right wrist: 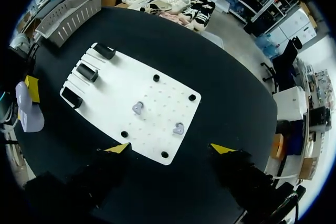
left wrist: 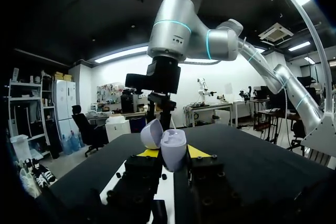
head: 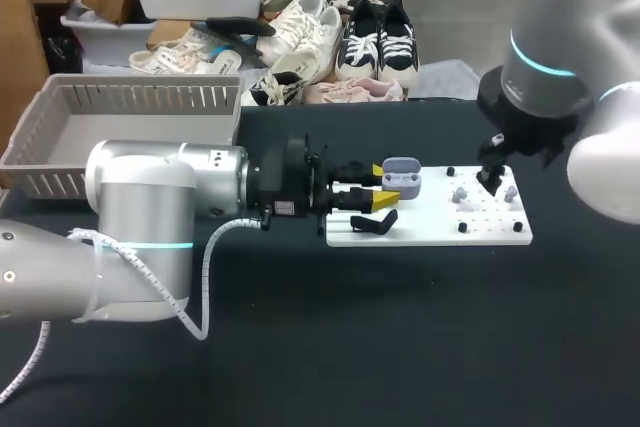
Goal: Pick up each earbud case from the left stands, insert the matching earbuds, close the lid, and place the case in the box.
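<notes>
An open earbud case (left wrist: 173,149) is clasped upright by the left gripper (left wrist: 172,153), ready for loading; the right gripper (right wrist: 170,149) is spread above two earbuds (right wrist: 137,107).

A white board (right wrist: 163,103) lies on the black table (right wrist: 226,77), under and just ahead of the right gripper (right wrist: 170,148), its near corner between the jaws; four black pegs (right wrist: 156,77) stand on it, two nearer the jaws, two farther
</notes>
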You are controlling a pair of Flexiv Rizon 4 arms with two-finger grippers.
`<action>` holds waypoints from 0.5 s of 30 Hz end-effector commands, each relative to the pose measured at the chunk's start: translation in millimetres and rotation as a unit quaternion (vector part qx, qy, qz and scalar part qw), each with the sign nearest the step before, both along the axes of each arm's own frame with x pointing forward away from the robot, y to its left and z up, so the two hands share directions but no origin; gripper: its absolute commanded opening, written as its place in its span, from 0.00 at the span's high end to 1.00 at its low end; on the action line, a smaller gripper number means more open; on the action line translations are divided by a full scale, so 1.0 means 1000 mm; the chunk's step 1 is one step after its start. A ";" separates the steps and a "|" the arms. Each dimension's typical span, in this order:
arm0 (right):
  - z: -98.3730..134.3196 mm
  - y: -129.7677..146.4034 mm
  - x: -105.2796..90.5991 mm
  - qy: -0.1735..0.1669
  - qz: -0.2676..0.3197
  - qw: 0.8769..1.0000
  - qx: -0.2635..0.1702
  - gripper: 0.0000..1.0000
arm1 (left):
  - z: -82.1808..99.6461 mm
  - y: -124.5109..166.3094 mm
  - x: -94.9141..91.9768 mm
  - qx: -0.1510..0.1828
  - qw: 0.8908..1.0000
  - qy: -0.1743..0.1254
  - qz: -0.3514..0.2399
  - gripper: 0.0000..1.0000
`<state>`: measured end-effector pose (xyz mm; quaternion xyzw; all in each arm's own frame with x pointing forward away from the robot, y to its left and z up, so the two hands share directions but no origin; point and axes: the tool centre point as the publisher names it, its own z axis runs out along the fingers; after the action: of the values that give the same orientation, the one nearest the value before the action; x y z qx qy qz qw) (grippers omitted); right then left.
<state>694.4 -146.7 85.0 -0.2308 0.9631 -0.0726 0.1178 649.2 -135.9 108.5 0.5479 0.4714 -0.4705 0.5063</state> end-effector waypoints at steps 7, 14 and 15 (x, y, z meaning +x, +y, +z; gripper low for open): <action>-0.021 0.000 0.010 0.030 -0.010 0.999 -0.004 0.43 | 0.000 0.000 -0.001 -0.001 1.000 -0.001 0.003 1.00; -0.032 -0.003 0.010 0.034 -0.015 0.999 -0.007 0.39 | 0.000 0.000 -0.001 -0.001 1.000 -0.001 0.003 1.00; -0.034 -0.003 0.010 0.034 -0.015 0.999 -0.008 0.40 | 0.000 0.000 -0.001 -0.001 1.000 -0.001 0.003 1.00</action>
<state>703.0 -150.6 56.2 -0.2208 0.9693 -0.0711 0.0814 649.2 -135.9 108.5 0.5478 0.4714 -0.4704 0.5063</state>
